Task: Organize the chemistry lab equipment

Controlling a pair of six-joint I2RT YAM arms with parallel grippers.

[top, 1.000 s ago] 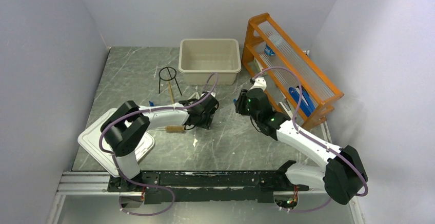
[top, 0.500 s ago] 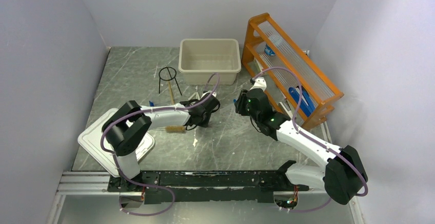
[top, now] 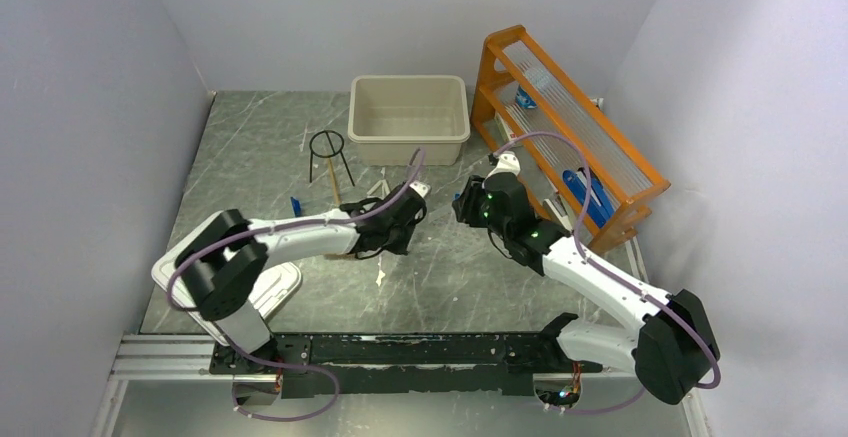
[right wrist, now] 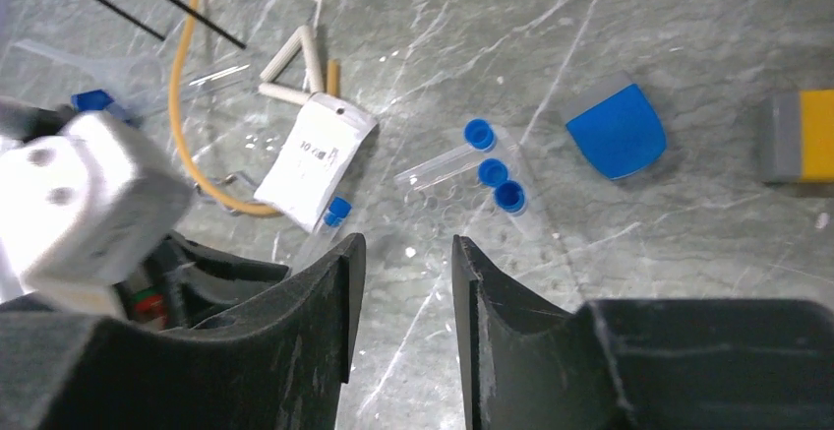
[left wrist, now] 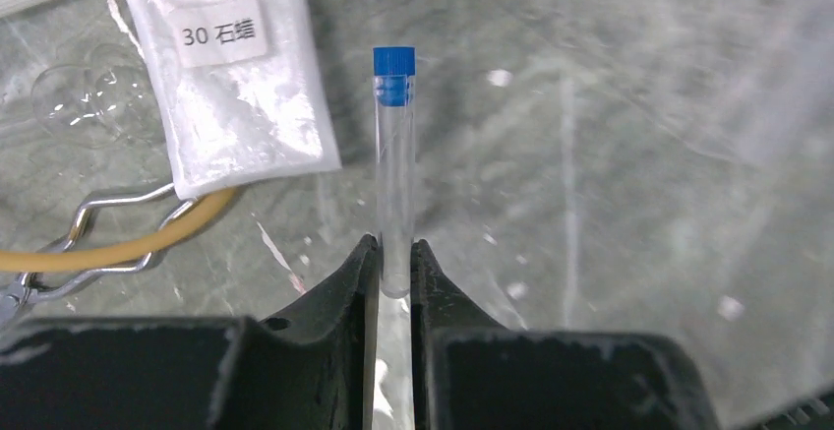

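Observation:
My left gripper (left wrist: pixel 394 245) is shut on the lower end of a clear blue-capped tube (left wrist: pixel 394 154), which points away over the table beside the white packet (left wrist: pixel 236 76). Metal tongs (left wrist: pixel 93 215) and the tan rubber tube (left wrist: pixel 128 248) lie to the left of it. My right gripper (right wrist: pixel 403 253) hangs open and empty above the table, with three more blue-capped tubes (right wrist: pixel 482 169) just beyond its tips. The white triangle (right wrist: pixel 295 66) lies past the packet (right wrist: pixel 320 159). The black wire tripod ring (top: pixel 328 152) stands at the back left. In the top view, the left gripper (top: pixel 395 225) and right gripper (top: pixel 465 202) are close together.
The beige tub (top: pixel 408 137) stands at the back centre and the orange rack (top: pixel 600 162) along the right side. A white lid (top: pixel 280 287) lies under the left arm near the front edge. A blue piece (right wrist: pixel 618 133) lies near the rack's foot (right wrist: pixel 797 135).
The left gripper has shut on the blue-capped tube and has moved only a little. The right gripper's jaws have opened slightly.

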